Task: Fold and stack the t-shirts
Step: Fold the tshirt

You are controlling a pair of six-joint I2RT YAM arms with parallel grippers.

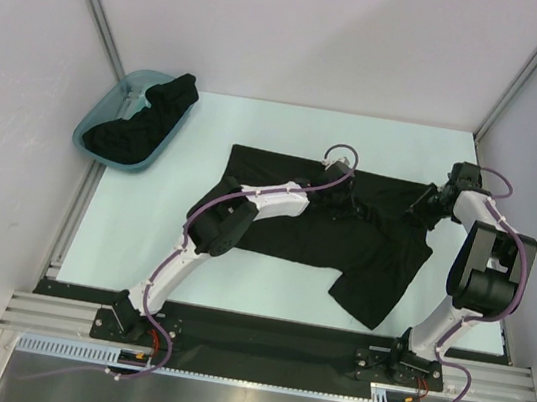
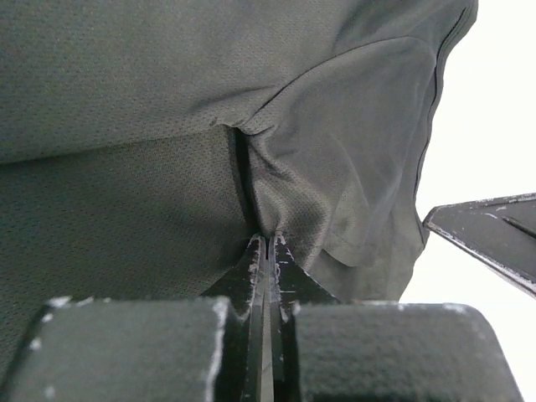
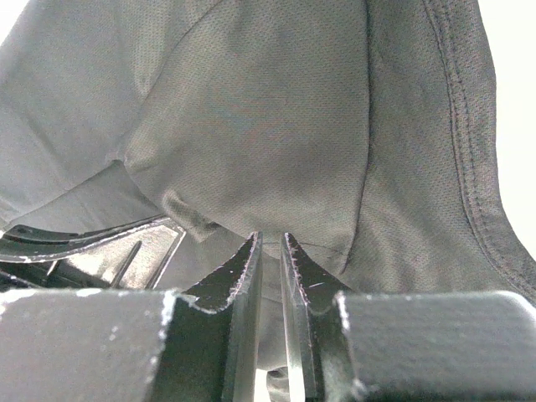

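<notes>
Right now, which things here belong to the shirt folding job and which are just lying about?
Job: spread t-shirt, pinched by left fingers; black cloth heap, likely more shirts.
Lying about: teal tub holding that heap; table.

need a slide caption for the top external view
Left gripper pinches a plain black cloth t-shirt spread on the pale table; more black cloth lies in the teal plastic tub.

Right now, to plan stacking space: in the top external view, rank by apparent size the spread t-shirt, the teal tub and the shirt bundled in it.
1. spread t-shirt
2. teal tub
3. bundled shirt, only slightly smaller than the tub
</notes>
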